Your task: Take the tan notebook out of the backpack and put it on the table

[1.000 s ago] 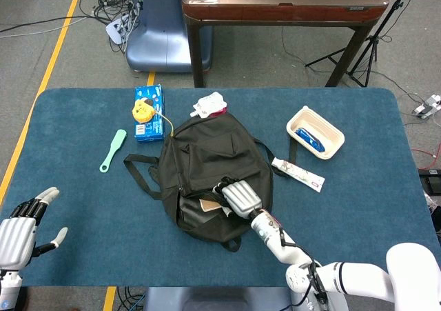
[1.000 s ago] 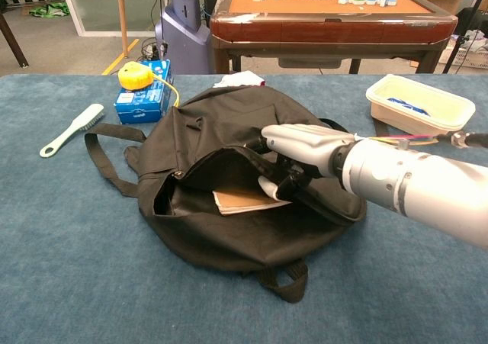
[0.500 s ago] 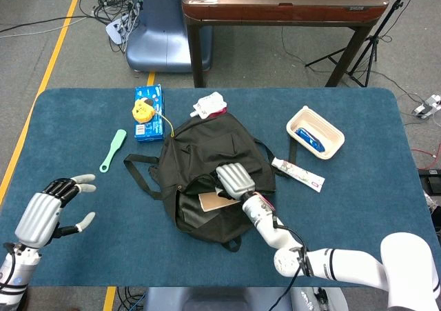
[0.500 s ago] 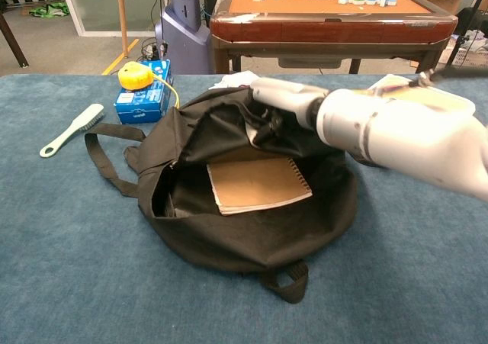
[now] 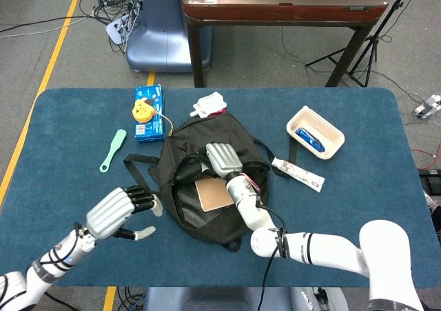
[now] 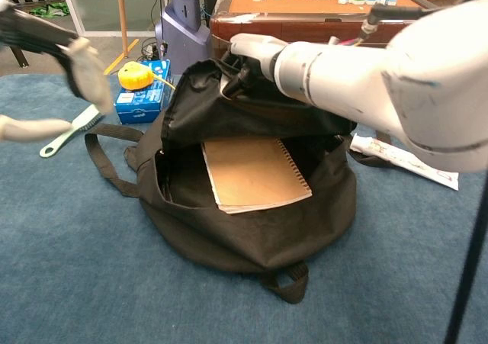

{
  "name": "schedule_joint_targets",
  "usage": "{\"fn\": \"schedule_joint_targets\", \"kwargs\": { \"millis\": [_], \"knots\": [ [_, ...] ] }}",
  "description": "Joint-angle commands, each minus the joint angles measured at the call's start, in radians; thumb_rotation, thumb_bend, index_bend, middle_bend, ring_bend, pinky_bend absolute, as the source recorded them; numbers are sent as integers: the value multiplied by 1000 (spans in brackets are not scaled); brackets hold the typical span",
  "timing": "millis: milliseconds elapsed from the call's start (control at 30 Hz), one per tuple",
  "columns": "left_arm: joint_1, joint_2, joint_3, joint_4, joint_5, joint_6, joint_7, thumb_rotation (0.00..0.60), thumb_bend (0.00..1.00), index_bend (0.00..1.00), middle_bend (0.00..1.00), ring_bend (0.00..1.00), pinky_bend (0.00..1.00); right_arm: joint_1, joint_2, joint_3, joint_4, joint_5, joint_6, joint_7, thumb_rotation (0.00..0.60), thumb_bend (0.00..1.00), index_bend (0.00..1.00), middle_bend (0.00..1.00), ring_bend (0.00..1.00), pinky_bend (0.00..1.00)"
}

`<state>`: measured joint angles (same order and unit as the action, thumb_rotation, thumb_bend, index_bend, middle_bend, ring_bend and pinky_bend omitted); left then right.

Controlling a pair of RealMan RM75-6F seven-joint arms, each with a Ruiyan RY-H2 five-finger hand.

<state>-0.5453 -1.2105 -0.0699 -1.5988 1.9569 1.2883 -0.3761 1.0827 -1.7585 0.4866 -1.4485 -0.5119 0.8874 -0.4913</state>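
The backpack (image 5: 207,187) lies near the middle of the counter (image 5: 358,207), its mouth held wide. The right hand (image 5: 222,161) grips the upper flap of the opening, fingers (image 6: 242,69) closed on the black fabric and lifting it. The notebook (image 6: 253,172) lies flat inside the backpack, spiral edge to the right, partly exposed, just below the raised flap and apart from those fingers. The left hand (image 5: 118,211) hovers over the counter beside the backpack's left side, toward the near edge, fingers spread, holding nothing and touching neither backpack nor notebook.
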Motion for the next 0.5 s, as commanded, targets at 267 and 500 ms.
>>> {"fn": "schedule_joint_targets", "kwargs": {
  "millis": [267,500],
  "knots": [
    [-180,-199,-1,179,-9,-135,-51,600,256,467,471,436,419,121,-6,52,71,141,-24,-21,600,1000,695,542,277,277],
    [-236,-317,10,338,-46,-160,-35,600,256,463,470,436,424,149,-9,46,90,162,-34,10,600,1000,695,542,277,277]
  ]
}}
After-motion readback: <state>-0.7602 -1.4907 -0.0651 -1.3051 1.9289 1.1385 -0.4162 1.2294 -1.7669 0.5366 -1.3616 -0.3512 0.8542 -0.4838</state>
